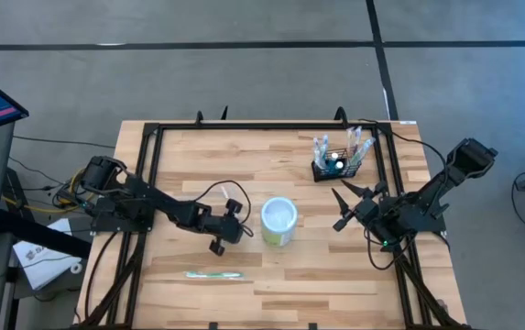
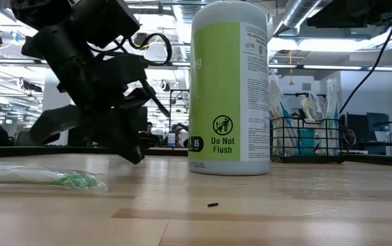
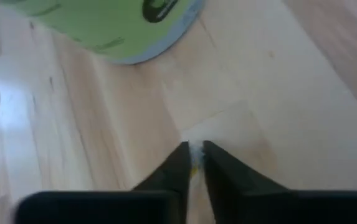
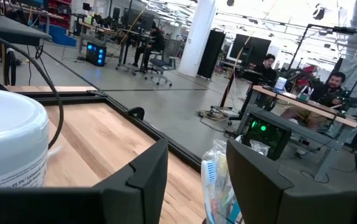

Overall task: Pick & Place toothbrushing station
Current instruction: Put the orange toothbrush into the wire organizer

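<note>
The left gripper had its fingers nearly shut on a small pale-yellow sliver, too little of it showing to name, just short of the white-and-green canister; so thin a pinch could have slipped. The right gripper hung open beside the toothbrushing station, whose wrapped brushes it could have snagged.

black wire-mesh basket, pale wood table

Overhead, table-level, 2 wrist views — perhaps sharing canister.
</note>
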Robot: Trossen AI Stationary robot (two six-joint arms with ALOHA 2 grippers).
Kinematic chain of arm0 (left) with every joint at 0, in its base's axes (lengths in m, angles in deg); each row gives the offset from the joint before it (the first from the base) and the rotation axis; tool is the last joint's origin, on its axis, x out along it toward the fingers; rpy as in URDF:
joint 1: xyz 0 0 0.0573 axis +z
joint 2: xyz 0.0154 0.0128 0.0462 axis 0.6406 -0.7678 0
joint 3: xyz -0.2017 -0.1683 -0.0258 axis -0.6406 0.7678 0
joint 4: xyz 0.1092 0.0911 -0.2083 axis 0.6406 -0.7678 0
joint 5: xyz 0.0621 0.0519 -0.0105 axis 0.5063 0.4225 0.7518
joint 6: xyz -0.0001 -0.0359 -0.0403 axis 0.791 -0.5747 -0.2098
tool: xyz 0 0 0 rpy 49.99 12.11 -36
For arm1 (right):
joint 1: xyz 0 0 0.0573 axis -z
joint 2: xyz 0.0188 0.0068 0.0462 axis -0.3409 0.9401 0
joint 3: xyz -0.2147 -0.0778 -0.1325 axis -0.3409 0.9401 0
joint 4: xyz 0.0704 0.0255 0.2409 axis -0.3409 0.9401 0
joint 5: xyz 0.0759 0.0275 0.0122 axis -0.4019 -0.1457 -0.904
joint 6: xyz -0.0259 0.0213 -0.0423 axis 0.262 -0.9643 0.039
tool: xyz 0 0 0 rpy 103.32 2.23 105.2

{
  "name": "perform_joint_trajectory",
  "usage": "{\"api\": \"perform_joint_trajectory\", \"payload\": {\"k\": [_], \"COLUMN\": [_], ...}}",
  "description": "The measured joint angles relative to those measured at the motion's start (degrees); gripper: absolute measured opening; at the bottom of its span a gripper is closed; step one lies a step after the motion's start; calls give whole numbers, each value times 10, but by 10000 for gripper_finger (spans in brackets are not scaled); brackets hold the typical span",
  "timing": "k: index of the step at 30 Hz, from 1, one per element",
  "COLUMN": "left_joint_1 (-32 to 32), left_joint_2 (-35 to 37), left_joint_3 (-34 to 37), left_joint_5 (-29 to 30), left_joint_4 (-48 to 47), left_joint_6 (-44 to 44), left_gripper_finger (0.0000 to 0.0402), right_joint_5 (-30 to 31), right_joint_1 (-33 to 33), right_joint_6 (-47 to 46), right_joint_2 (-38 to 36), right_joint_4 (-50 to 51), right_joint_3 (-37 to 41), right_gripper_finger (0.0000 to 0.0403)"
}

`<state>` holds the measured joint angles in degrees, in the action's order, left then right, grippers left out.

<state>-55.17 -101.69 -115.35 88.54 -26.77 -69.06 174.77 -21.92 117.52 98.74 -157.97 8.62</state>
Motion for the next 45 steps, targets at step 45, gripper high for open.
{"api": "perform_joint_trajectory", "payload": {"k": [45], "left_joint_1": [88], "left_joint_2": [348], "left_joint_3": [-1], "left_joint_5": [144], "left_joint_4": [219], "left_joint_6": [-136], "left_gripper_finger": [0], "right_joint_5": [-114], "right_joint_1": [55], "right_joint_6": [-35], "right_joint_2": [0], "right_joint_4": [-2], "right_joint_3": [0], "right_gripper_finger": [154]}}
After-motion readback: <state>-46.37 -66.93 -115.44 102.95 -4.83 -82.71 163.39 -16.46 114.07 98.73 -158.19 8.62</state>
